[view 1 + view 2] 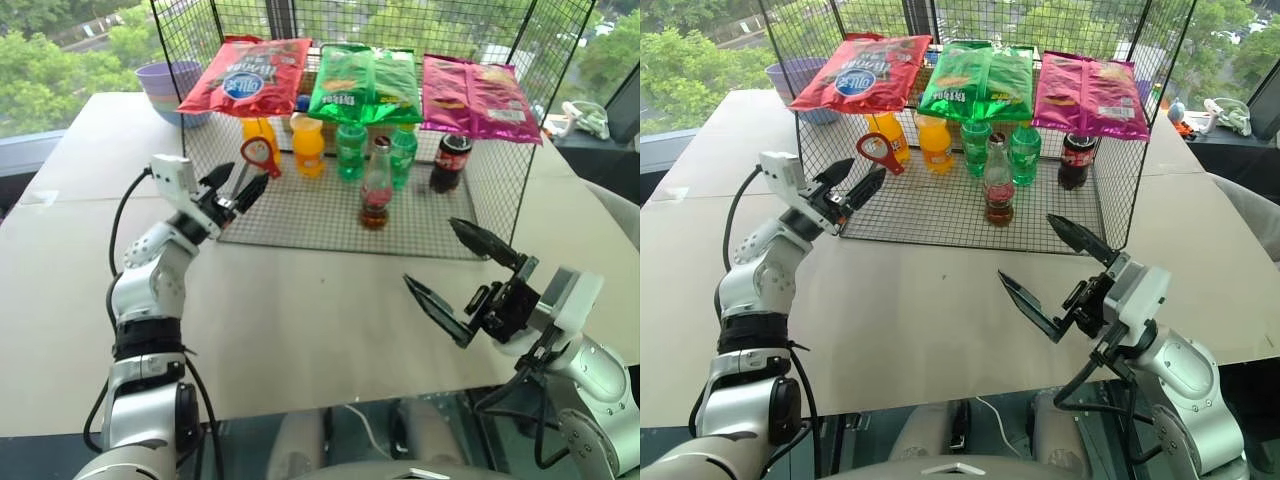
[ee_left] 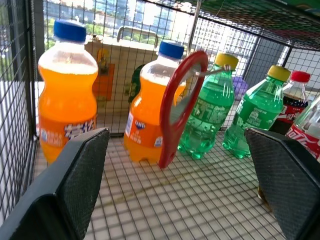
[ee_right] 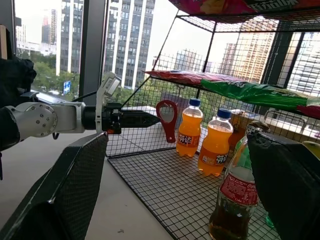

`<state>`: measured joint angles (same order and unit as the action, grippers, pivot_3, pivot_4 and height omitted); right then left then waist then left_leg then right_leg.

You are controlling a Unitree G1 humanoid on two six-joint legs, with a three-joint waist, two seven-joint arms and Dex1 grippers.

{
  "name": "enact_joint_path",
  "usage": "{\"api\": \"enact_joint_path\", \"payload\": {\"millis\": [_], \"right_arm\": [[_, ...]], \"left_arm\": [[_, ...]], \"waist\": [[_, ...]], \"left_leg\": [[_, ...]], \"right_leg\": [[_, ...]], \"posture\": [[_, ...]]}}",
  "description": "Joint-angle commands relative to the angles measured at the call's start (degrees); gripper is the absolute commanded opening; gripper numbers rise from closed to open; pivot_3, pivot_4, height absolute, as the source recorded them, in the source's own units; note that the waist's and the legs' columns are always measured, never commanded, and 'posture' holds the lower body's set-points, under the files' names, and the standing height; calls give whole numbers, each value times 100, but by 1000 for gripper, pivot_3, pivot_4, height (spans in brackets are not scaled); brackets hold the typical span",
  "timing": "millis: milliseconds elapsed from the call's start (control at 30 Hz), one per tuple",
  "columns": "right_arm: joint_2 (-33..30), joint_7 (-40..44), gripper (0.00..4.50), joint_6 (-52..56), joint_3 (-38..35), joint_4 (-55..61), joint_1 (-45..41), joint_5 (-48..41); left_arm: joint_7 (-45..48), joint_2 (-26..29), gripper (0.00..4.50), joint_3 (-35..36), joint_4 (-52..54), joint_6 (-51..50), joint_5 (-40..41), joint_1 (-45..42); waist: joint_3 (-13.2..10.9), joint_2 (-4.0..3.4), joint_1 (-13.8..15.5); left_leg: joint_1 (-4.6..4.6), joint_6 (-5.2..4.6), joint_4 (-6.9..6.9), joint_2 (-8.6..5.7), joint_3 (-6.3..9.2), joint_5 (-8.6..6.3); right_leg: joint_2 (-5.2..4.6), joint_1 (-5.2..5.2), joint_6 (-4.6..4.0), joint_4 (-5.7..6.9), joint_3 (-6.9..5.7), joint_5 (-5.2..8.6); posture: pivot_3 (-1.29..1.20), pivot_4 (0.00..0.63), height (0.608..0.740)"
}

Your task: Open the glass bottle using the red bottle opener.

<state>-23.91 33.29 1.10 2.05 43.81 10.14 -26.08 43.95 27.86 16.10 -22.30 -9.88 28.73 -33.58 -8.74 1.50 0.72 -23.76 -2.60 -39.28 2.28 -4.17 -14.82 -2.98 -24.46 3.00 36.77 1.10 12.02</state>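
Note:
The glass bottle [image 1: 376, 190] stands upright on the wire rack's floor [image 1: 300, 225], near its front middle, with its cap on. The red bottle opener [image 1: 260, 155] hangs by its loop from a small hook [image 2: 212, 71] inside the rack's left side, handle pointing down. My left gripper [image 1: 245, 178] is open at the rack's front left, its fingertips just short of the opener and a little below it. In the left wrist view the opener [image 2: 177, 107] hangs ahead between the two fingers [image 2: 75, 185], apart from both. My right gripper [image 1: 430, 252] is open and empty over the table, in front of the rack and right of the bottle.
Two orange soda bottles [image 1: 308, 145], two green bottles [image 1: 351, 150] and a dark cola bottle [image 1: 450, 162] stand behind the glass bottle. Chip bags [image 1: 365, 85] lie on the rack's top. Stacked bowls [image 1: 170, 88] sit at the back left of the table [image 1: 300, 320].

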Motion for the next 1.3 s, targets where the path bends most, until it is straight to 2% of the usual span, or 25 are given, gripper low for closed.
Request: {"api": "enact_joint_path", "payload": {"millis": [33, 100, 200, 333, 700, 867, 1033, 1300], "right_arm": [[14, -79, 4500, -91, -41, 288, 101, 56], [27, -105, 4500, -96, -50, 293, 136, 76], [36, -153, 4500, -63, -49, 316, 143, 95], [25, -228, 4500, 18, -39, 303, 147, 99], [37, -422, 4500, 372, -93, 205, 28, 45], [134, -849, 4500, 667, -144, 184, -130, 255], [-110, -962, 4500, 1338, 28, 285, -375, 463], [-134, -978, 4500, 1607, 111, 380, -424, 539]], "left_arm": [[159, -63, 3956, -65, -370, 340, -127, -494], [227, -80, 3315, -114, -518, 472, -191, -609], [271, -109, 2017, -112, -646, 577, -232, -724], [370, -112, 65, -105, -566, 540, -215, -708], [683, 127, 65, -78, 295, 54, 43, -206], [1015, 260, 65, -97, 530, -196, 251, -144], [1254, 381, 65, -152, 719, -413, 356, -94], [1025, 373, 65, -171, 648, -838, 394, -296]], "waist": [[0, 0, 9], [-1, 2, 4], [-1, 2, -10], [-1, 2, -8], [-1, 2, -1], [-1, 2, 4], [-1, 2, -4], [-1, 2, 6]], "left_leg": [[0, 0, 0, 0, 2, 0], [-1, 0, -1, 0, 2, 0], [0, 0, -1, -1, 0, 0], [0, 0, 0, 0, 2, 0], [0, 0, -1, 0, 3, 0], [-1, 0, -1, 0, 3, 0], [-4, -1, 0, 0, 3, 0], [-8, -1, 6, -2, 5, -1]], "right_leg": [[1, 0, 0, 0, -1, 0], [1, 0, 0, 0, -2, 0], [1, 1, 0, 0, 0, 0], [3, 0, 4, 0, 0, -2], [2, 1, 0, 1, 1, 0], [1, 2, 0, 0, 0, 0], [1, 1, 0, -5, 1, 1], [2, 0, 7, -8, -2, -1]], "posture": [[0, 150, 740], [0, 150, 740], [0, 150, 740], [0, 150, 740], [0, 150, 740], [0, 150, 740], [0, 150, 740], [0, 150, 740]]}}
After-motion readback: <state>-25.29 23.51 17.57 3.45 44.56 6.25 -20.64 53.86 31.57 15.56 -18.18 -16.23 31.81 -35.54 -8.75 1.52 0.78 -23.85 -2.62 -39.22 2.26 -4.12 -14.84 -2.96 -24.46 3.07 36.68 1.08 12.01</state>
